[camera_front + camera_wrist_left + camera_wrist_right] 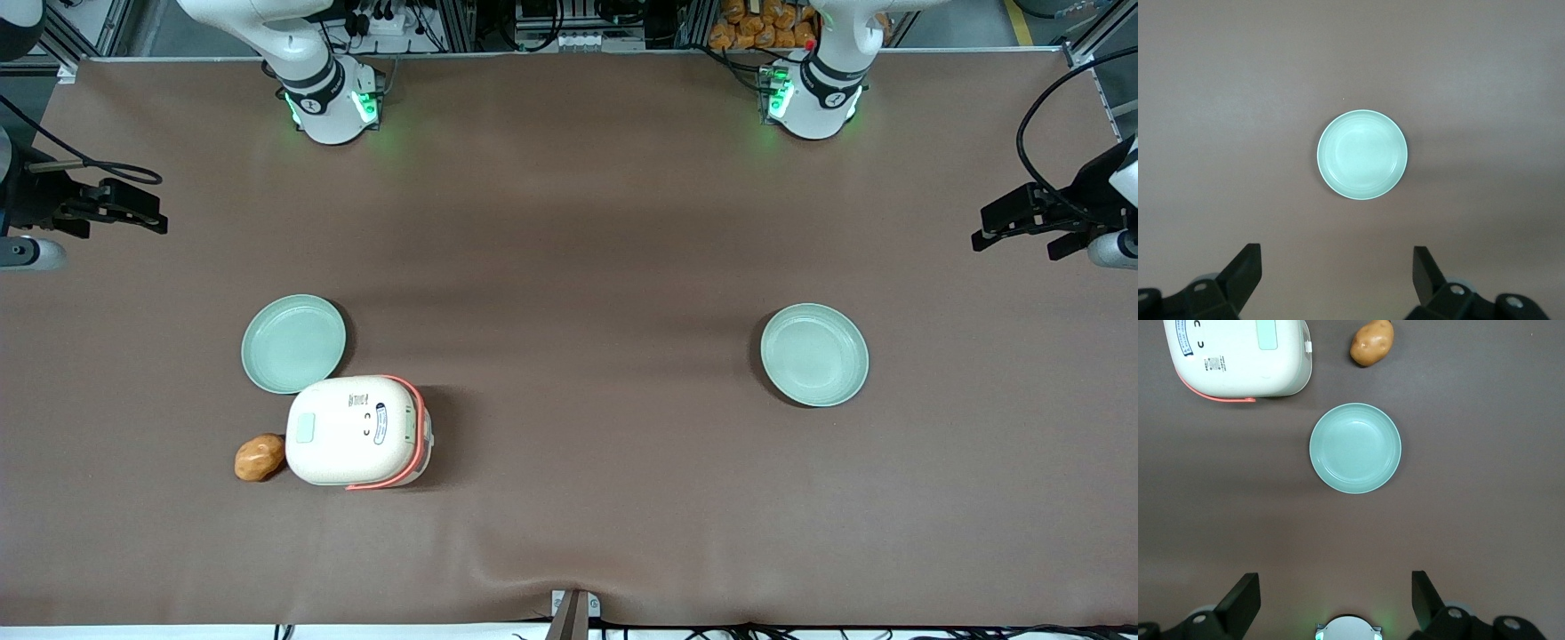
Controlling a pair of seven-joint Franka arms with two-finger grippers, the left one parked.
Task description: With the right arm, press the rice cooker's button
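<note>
Brown cloth covered the counter (569, 267); on it we found the rice cooker (357, 431), lid closed, toward the working arm's end, with a potato (259, 457) near its side and a pale-green plate (293, 344) just beside it, farther from the front camera; our right arm's gripper (1335, 597) hung high above that plate, fingers (1245, 593) spread apart, released.

cream-white rice cooker (356, 431) with a coral-orange band and mint panel. pale green plates (294, 344), golden-brown potato (259, 457). black gripper (1335, 600) over brown table (587, 222).
</note>
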